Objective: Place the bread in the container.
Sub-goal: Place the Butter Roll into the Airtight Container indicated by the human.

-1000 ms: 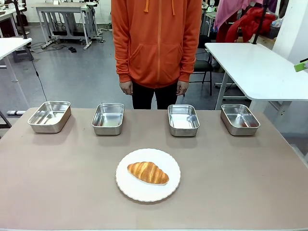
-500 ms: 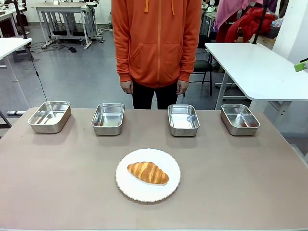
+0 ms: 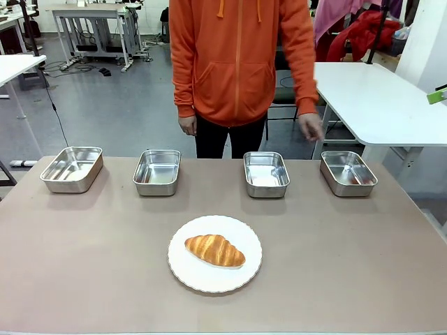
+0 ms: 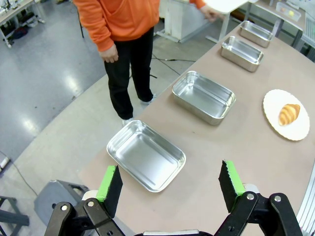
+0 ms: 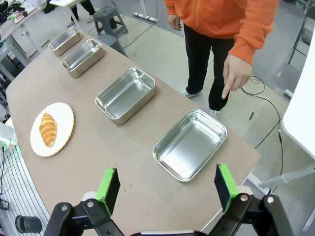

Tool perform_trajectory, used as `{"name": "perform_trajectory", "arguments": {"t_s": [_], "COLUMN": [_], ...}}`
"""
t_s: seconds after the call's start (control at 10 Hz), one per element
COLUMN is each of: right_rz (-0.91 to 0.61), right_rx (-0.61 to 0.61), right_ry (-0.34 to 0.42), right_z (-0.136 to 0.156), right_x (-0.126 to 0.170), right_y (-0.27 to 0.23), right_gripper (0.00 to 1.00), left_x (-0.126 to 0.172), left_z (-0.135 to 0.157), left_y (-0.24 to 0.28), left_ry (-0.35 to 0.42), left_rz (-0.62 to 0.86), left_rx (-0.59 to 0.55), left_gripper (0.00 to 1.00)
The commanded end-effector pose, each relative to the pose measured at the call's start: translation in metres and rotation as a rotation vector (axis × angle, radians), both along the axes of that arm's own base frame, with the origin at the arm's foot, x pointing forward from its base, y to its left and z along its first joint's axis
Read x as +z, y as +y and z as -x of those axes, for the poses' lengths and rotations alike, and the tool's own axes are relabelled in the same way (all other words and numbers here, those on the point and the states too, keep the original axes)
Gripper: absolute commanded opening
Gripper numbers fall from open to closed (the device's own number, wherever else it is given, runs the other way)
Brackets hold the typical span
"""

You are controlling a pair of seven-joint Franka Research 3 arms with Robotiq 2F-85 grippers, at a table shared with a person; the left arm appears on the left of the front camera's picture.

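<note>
The bread [image 3: 214, 250], a golden-brown croissant, lies on a round white plate [image 3: 241, 278] at the table's near middle. It also shows in the left wrist view [image 4: 289, 113] and the right wrist view [image 5: 48, 129]. Several identical steel trays stand in a row along the far edge. The person's hand [image 5: 235, 73] points a finger down toward the rightmost one, the container [image 3: 348, 172], which sits empty [image 5: 189, 142]. My left gripper [image 4: 170, 189] is open high above the table's left end. My right gripper [image 5: 165, 187] is open high above the right end. Neither holds anything.
The other trays [image 3: 72, 168], [image 3: 156, 172], [image 3: 266, 174] are empty. A person in an orange hoodie [image 3: 237, 63] stands at the far side. A white table [image 3: 377, 98] stands beyond the right end. Bare tabletop surrounds the plate.
The person has stepped slightly to the right and swung one arm out, so the hand now points toward the right-hand trays. The croissant and trays have not moved.
</note>
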State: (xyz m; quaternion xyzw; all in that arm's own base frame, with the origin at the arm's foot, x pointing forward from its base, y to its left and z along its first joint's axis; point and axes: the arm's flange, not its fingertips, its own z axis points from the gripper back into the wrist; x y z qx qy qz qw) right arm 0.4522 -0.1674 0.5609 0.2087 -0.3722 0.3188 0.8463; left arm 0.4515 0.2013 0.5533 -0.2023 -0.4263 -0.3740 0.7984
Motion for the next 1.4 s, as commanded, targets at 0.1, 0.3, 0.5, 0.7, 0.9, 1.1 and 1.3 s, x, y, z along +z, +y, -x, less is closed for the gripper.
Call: {"name": "perform_trajectory", "arguments": {"t_s": [0.1, 0.3, 0.5, 0.7, 0.9, 1.1, 1.3], "right_rz": [-0.009, -0.009, -0.009, -0.009, -0.009, 0.027, 0.085], "right_rx": [0.009, 0.009, 0.009, 0.009, 0.009, -0.032, -0.017], "right_ry": [-0.014, -0.014, -0.014, -0.014, -0.014, 0.026, 0.059], "right_z": [-0.001, -0.001, -0.001, -0.001, -0.001, 0.001, 0.006], "right_x": [0.0, 0.0, 0.0, 0.0, 0.0, 0.007, 0.021], "right_y": [0.0, 0.0, 0.0, 0.0, 0.0, 0.02, 0.075], "right_gripper": [1.0, 1.0, 1.0, 1.0, 1.0, 1.0, 1.0], "left_x": [0.001, 0.001, 0.001, 0.001, 0.001, 0.001, 0.001], "left_z": [0.001, 0.001, 0.001, 0.001, 0.001, 0.001, 0.001], "left_y": [-0.001, -0.001, -0.001, -0.001, -0.001, -0.001, -0.001], "left_ry": [-0.004, -0.004, -0.004, -0.004, -0.004, -0.004, -0.004], "left_rz": [0.002, 0.002, 0.002, 0.002, 0.002, 0.002, 0.002], "left_rx": [-0.006, -0.006, -0.006, -0.006, -0.006, -0.006, -0.006], "left_gripper": [1.0, 1.0, 1.0, 1.0, 1.0, 1.0, 1.0]}}
